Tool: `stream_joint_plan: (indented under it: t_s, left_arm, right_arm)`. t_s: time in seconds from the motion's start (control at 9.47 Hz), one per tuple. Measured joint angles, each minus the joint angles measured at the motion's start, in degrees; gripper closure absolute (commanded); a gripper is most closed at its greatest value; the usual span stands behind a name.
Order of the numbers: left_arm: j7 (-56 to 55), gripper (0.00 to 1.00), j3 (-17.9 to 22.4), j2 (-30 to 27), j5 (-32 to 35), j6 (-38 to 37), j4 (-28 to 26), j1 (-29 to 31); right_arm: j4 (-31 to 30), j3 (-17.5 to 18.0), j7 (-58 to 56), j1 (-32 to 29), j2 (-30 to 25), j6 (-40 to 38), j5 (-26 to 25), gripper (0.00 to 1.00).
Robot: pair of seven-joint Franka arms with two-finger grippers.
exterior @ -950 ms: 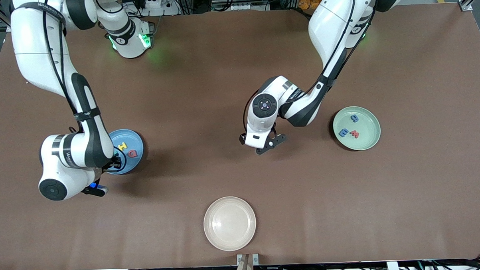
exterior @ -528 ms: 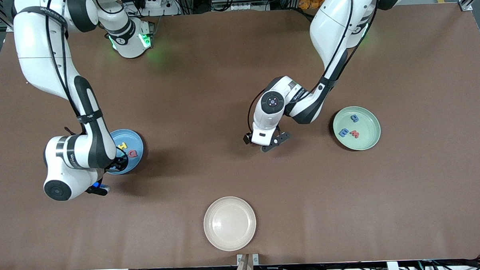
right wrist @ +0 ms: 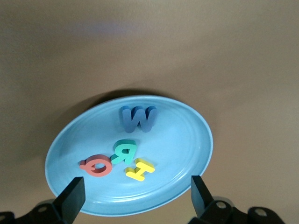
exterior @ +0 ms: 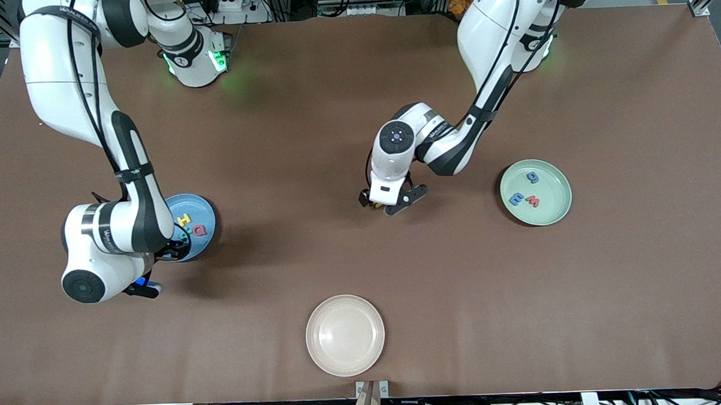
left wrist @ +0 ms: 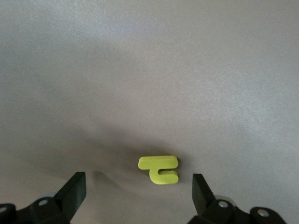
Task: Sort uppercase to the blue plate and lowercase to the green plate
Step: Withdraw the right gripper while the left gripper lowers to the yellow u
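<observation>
Left gripper [left wrist: 135,186] open, empty, low over table mid-area. Yellow letter [left wrist: 159,169] lies flat on table between its fingers, nearer one finger [left wrist: 202,191]; long bar along jaw line.

Right gripper [right wrist: 135,191] open, empty, over blue plate [right wrist: 187,135] holding four capitals. Green plate [exterior: 555,210] holds three letters.

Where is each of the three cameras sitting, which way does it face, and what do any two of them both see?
Front view: high across the table, facing both arm bases; sees the blue plate, green plate, cream plate and both arms.
Left wrist view: on the left arm, looking down past the open left gripper at a small yellow letter on the bare table.
Right wrist view: on the right arm, looking down past the open right gripper into the blue plate.
Shared: front and right wrist views both show the yellow H and red Q.
</observation>
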Motion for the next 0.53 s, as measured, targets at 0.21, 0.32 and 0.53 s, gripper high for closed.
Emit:
stream_joint_plan:
  t_s: [0.21, 0.32, 0.53]
  left_arm:
    - [-1.52, 0.0, 0.13, 0.0, 2.0, 0.04, 0.23, -0.01]
    - [-1.53, 0.0, 0.25, 0.01, 2.0, 0.04, 0.33, 0.06]
    - [-1.56, 0.0, 0.42, 0.33, 2.0, 0.04, 0.73, 0.17]
  right_arm:
    - [1.02, -0.03, -0.28, 0.15, -0.06, 0.08, -2.72, 0.0]
    - [1.8, -0.2, -1.13, -0.01, -0.1, 0.13, -3.12, 0.0]
    - [4.03, -0.89, -2.04, -0.59, -0.82, 0.35, -3.25, 0.0]
